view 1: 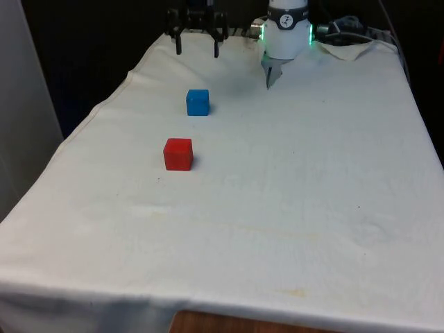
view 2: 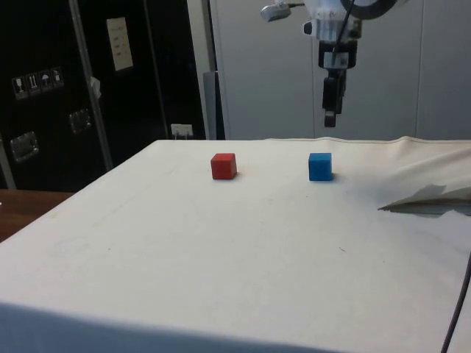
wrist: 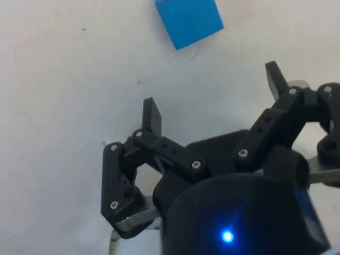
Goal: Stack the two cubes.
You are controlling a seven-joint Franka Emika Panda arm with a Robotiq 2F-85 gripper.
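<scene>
Red cube [view 1: 178, 154] and blue cube [view 1: 198, 102] apart on white cloth [view 1: 291, 208].

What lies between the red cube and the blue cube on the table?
Nothing: the stretch between the red cube and the blue cube is bare white cloth, as the front and side views show.

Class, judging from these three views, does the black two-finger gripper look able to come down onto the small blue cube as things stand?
Probably yes. The gripper hangs open above the white cloth, near the blue cube, with nothing between them; the red cube sits apart.
</scene>
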